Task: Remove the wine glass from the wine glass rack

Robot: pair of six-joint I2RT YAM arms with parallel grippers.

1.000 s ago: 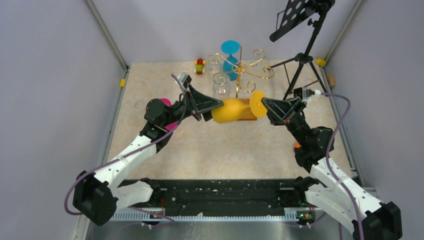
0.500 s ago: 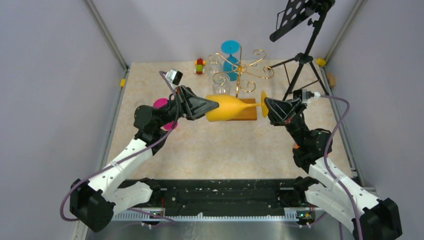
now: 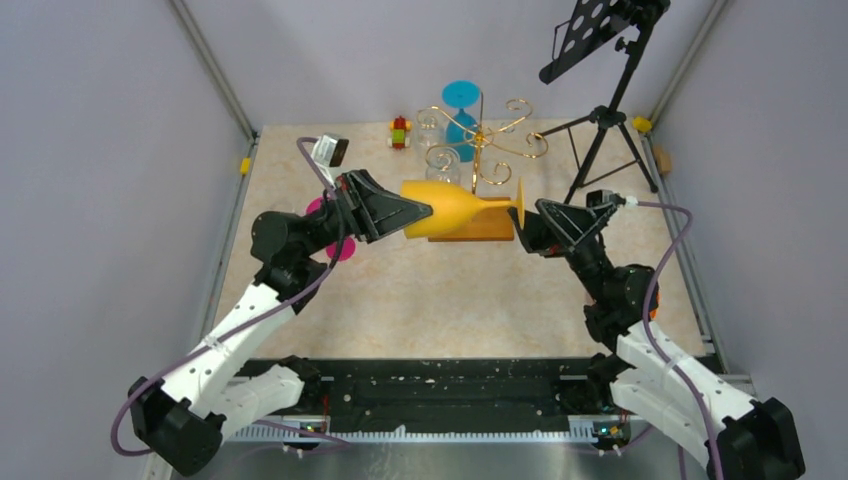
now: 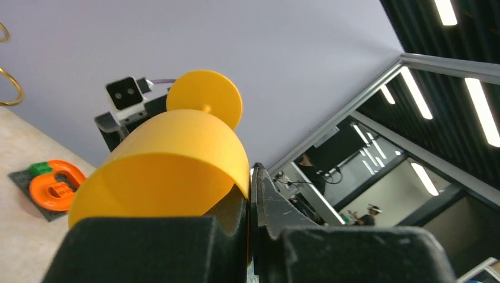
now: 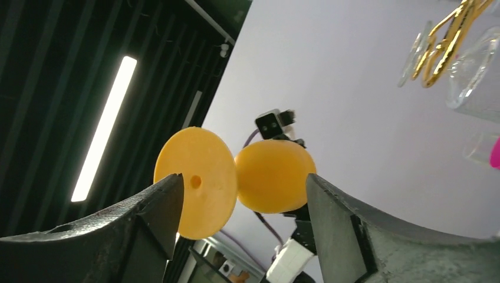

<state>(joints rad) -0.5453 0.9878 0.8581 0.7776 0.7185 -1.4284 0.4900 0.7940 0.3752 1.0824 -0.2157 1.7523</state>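
Top view: yellow glass (image 3: 455,210) held level in mid-air, just in front of the rack (image 3: 483,140) and apparently free of its scroll arms; left gripper (image 3: 418,212) at the bowl's mouth, right gripper (image 3: 530,215) at the foot.

Left wrist view: left gripper (image 4: 250,200) pressed together on the bowl's thin rim, one finger inside, one outside.

Right wrist view: right gripper (image 5: 243,188) spread, its fingers flanking the foot (image 5: 197,183); contact cannot be told.

Handling, as judged: opaque moulded plastic, so light, stiff and not brittle; smooth and curved, so a rim pinch may let it pivot or slip; the stem next to the foot offers the surer hold.
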